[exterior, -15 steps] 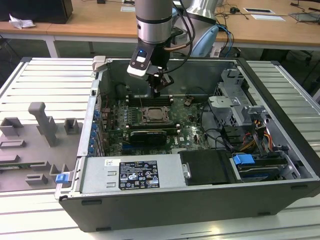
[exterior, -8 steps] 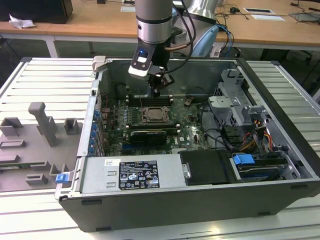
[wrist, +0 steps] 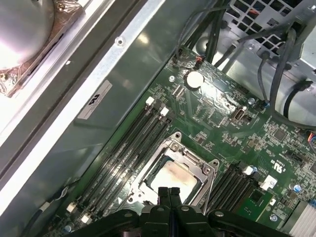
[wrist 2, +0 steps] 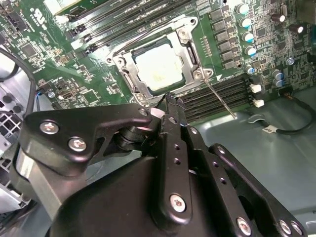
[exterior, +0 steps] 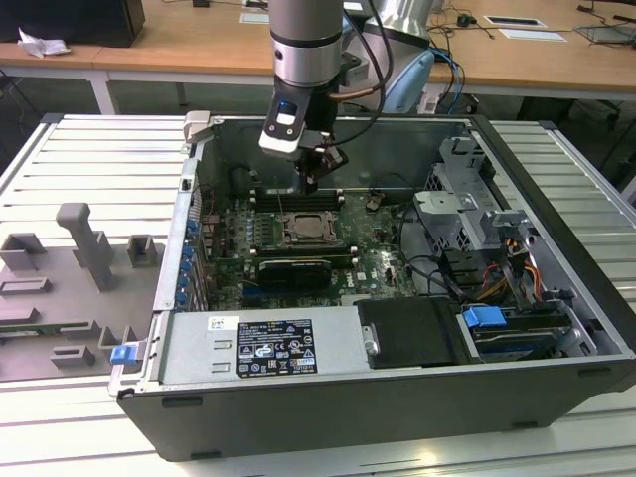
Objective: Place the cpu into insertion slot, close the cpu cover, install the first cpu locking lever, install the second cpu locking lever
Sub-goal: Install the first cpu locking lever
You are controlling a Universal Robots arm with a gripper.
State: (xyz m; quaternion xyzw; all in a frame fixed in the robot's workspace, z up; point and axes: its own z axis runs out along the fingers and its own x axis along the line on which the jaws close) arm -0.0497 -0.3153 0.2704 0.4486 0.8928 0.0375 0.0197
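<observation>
**Gripper empty, cpu seated under cover**

Two black metal fingers (wrist: pixel 164 197) are pinched tip to tip with nothing between them. The gripper (wrist: pixel 170 191) hangs just above the socket edge, clear of the chip. In the second wrist view, matte black link plates with silver screw heads sit behind the tips.

The cpu (wrist 2: pixel 159 66) is one flat square with a pale silvery face and a beige smudge. It sits in the slot (exterior: pixel 289 238).

The cover (wrist 2: pixel 189 52) is a thin silver frame lying flat over the cpu, which shows through the window.

One thin wire lever (wrist 2: pixel 219 98) angles out from a socket corner, across the nearest memory slots (wrist: pixel 126 150).

The memory slots are long and black, in two banks on opposite sides of the socket.

The board (wrist: pixel 217 106) is glossy green. It carries one round silver coin cell (wrist: pixel 193 79) and a row of small can capacitors (wrist 2: pixel 247 29).

The case (exterior: pixel 348 417) is dark grey steel, lying open on its side. It rests on a pale ribbed metal table (exterior: pixel 89 149). Black cables (wrist: pixel 281 64) run along the drive cage.
</observation>
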